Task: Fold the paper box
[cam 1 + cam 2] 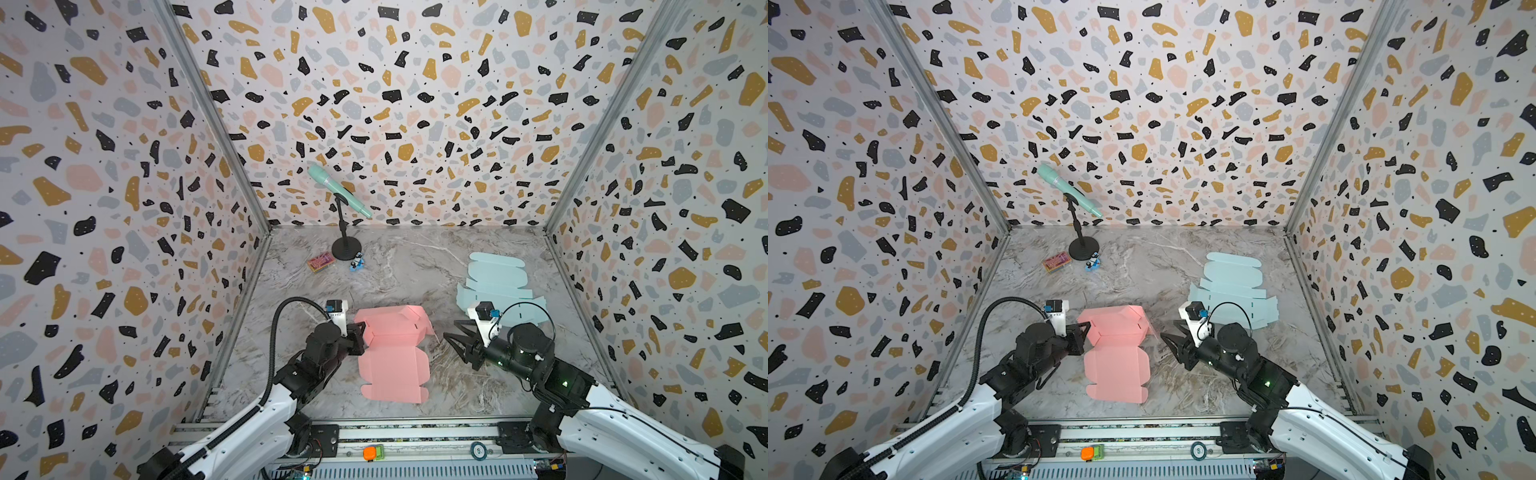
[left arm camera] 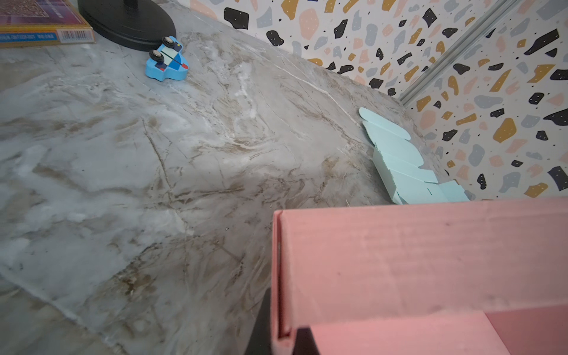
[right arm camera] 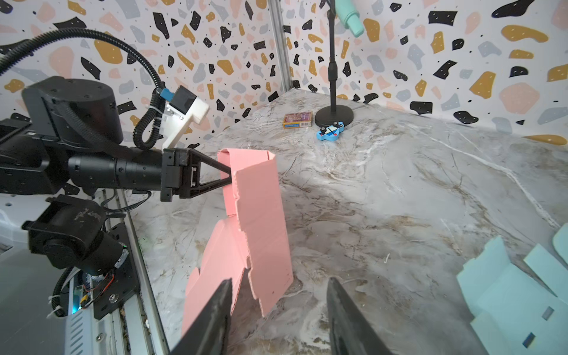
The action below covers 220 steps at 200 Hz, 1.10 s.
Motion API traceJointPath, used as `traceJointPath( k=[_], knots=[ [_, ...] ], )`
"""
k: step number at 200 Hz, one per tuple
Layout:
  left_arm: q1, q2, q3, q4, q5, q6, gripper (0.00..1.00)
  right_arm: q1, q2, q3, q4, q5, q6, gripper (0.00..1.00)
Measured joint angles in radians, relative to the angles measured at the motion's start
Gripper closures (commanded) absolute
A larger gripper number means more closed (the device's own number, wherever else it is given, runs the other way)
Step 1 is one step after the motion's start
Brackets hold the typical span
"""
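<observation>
A: Top views first. Where is the box?

B: Pink paper box (image 1: 392,353) at 6 o'clock on the marble table (image 1: 415,257) in both top views. Far half folded up into walls, near half flat.

A: Hands?

B: Left gripper (image 1: 362,334) at the box's 9 o'clock, pinched together on the left wall. Right gripper (image 1: 450,327) at the box's 3 o'clock, just beside a loose side flap. Jaws apart, nothing between them.

A: Anything else on the table?

B: Pale blue blank (image 1: 496,282), unfolded, at 2 o'clock. Microphone stand (image 1: 343,249) at 11 o'clock, with 1 card pack (image 1: 321,262) and 1 toy car (image 1: 357,262) beside its base.

A: Left wrist view?

B: Close on a raised pink wall (image 2: 415,261). Its doubled edge is upright. The toy car (image 2: 167,60) touches the stand's base.

A: Right wrist view?

B: 2 dark fingers (image 3: 215,316) spread wide. The flap's lower corner hangs in front of the gap; contact cannot be told. Across the box, the left gripper (image 3: 229,175) is clamped on the upright wall's edge.
</observation>
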Motion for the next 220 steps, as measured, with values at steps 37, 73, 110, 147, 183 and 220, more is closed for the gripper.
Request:
traceJointPath(
  k=[37, 73, 110, 147, 183, 220],
  knots=[
    [0.002, -0.009, 0.000, -0.013, 0.022, 0.014, 1.00, -0.029, 0.056, 0.000, 0.006, -0.020, 0.000, 0.50],
    [0.003, -0.005, 0.000, -0.013, 0.039, 0.031, 1.00, -0.039, 0.143, 0.000, 0.047, -0.080, -0.002, 0.51],
    [0.003, 0.020, 0.000, -0.013, 0.060, 0.048, 1.00, -0.039, 0.208, 0.000, 0.095, -0.148, -0.006, 0.51],
    [0.003, 0.038, 0.000, -0.005, 0.079, 0.055, 1.00, -0.039, 0.265, 0.000, 0.133, -0.191, -0.012, 0.54],
    [0.003, 0.058, 0.000, 0.000, 0.087, 0.056, 1.00, -0.039, 0.325, 0.000, 0.166, -0.225, -0.012, 0.57],
    [0.003, 0.064, 0.000, 0.006, 0.086, 0.056, 1.00, -0.036, 0.348, 0.000, 0.187, -0.233, -0.012, 0.58]
  ],
)
